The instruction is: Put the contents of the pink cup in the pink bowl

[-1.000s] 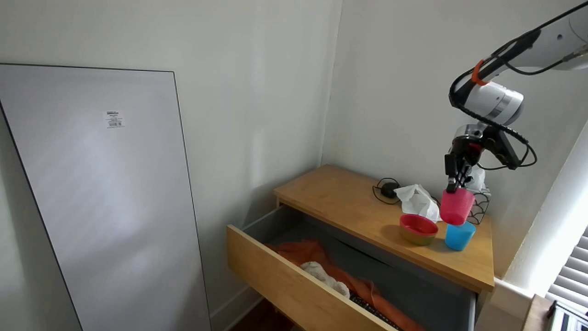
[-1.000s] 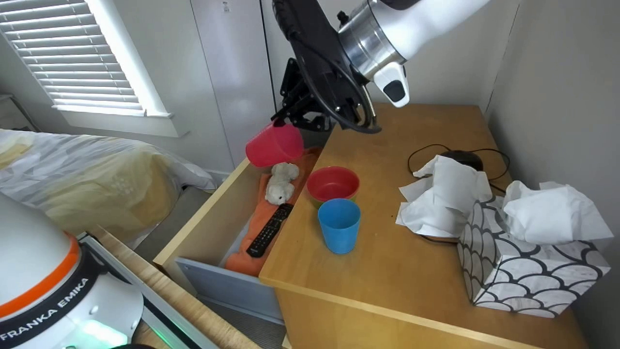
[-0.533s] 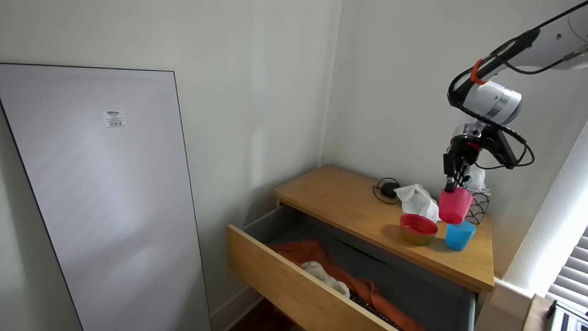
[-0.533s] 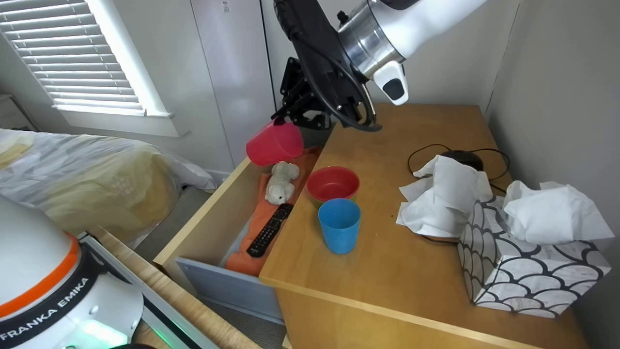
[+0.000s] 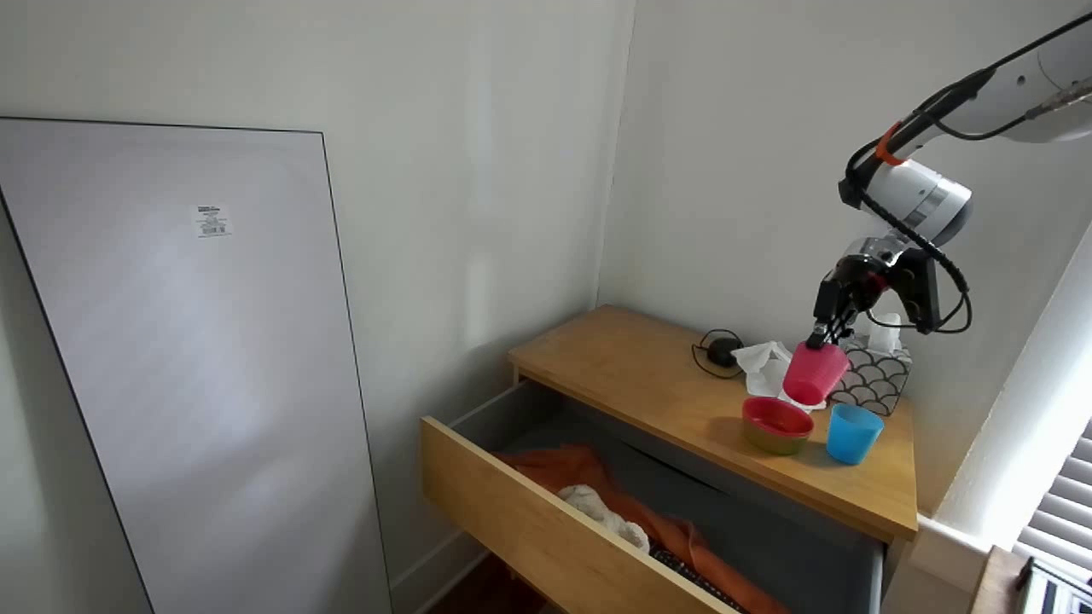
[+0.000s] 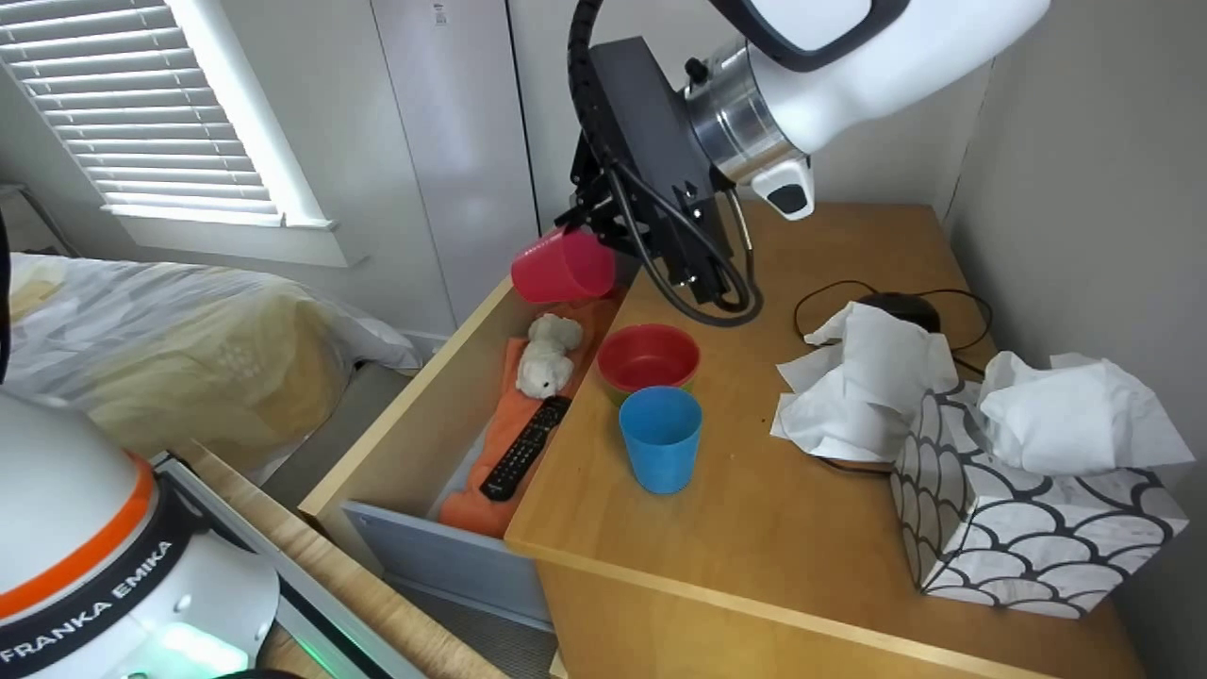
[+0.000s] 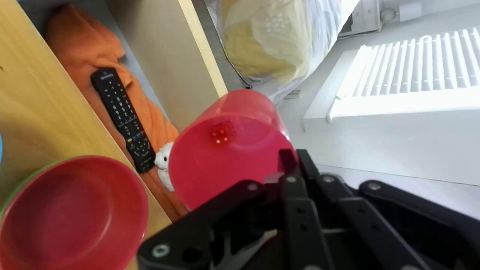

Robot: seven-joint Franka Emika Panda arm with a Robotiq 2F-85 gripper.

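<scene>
Bedroom, in an exterior view: window blinds [image 6: 141,123] upper left of the frame, bed [image 6: 189,349] below. Next right, open drawer [image 6: 405,462] with orange cloth [image 6: 471,509], black remote [image 6: 525,451], white plush toy [image 6: 545,358]. Upper middle: gripper [image 7: 298,162] clamped on the wall of the pink cup [image 6: 564,269], one jaw inside it per wrist view. Cup's tilted, red die [image 7: 223,134] inside, so contents aren't out. Change: vs half a second ago, cup has shifted toward the pink bowl [image 6: 649,356] in both exterior views. Reads as late carry, pour next. Bowl (more red than pink to my eye) sits mid-frame on the tabletop [image 6: 783,556], near the drawer-side edge. Cup doesn't look over it yet; I'd want more travel before tipping, or the die could end up in the drawer. Mind the blue cup [image 6: 662,443] just beside the bowl, bump risk. Far right: loose tissue [image 6: 872,387], tissue box [image 6: 1047,547].
</scene>
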